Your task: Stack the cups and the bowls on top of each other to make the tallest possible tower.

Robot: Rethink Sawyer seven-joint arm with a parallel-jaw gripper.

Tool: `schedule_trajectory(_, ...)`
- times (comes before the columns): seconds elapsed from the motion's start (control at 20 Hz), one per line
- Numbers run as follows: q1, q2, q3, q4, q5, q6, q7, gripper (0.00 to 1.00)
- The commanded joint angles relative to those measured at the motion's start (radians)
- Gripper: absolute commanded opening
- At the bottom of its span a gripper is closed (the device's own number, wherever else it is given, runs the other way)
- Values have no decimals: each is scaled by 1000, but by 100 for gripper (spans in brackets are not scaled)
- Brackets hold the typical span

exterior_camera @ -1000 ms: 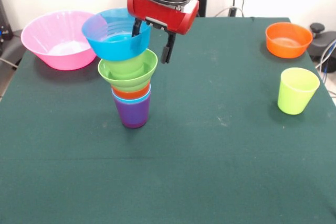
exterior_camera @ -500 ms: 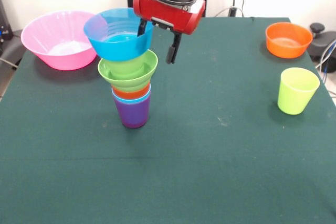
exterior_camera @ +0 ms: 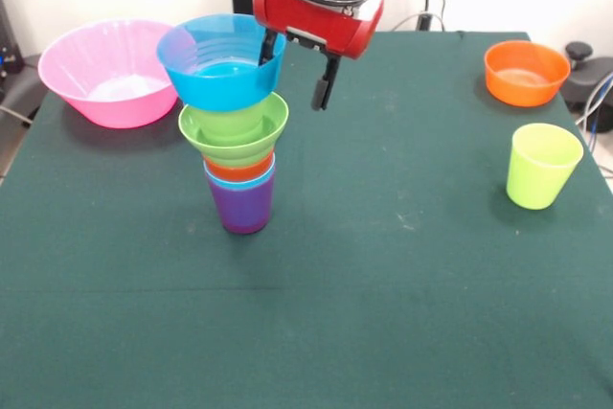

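Observation:
The tower stands left of the table's middle. Its base is a purple cup (exterior_camera: 240, 209), with a light blue cup (exterior_camera: 239, 180) and an orange cup (exterior_camera: 238, 169) nested in it, only their rims showing. On these sits a ridged green bowl (exterior_camera: 234, 131), and a blue bowl (exterior_camera: 221, 66) rests on top. My gripper (exterior_camera: 297, 69) hangs at the blue bowl's right rim and is open. One finger (exterior_camera: 268, 45) sits at that rim. The other finger (exterior_camera: 324, 90) hangs free to the right.
A large pink bowl (exterior_camera: 102, 71) stands at the far left. An orange bowl (exterior_camera: 525, 73) sits at the far right, with a yellow-green cup (exterior_camera: 542, 166) upright in front of it. Cables hang behind the table's far right edge.
My gripper has drifted right. The blue bowl on top has shifted a little to the right with it.

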Motion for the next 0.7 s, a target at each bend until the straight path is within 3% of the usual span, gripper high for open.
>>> schedule_trajectory(0.05,12,12,51,45,-41,83,-95,100)
schedule_trajectory(0.4,0,-3,45,88,-61,60,-117,100)
schedule_trajectory(0.7,-1,-17,42,76,-70,110,-149,100)
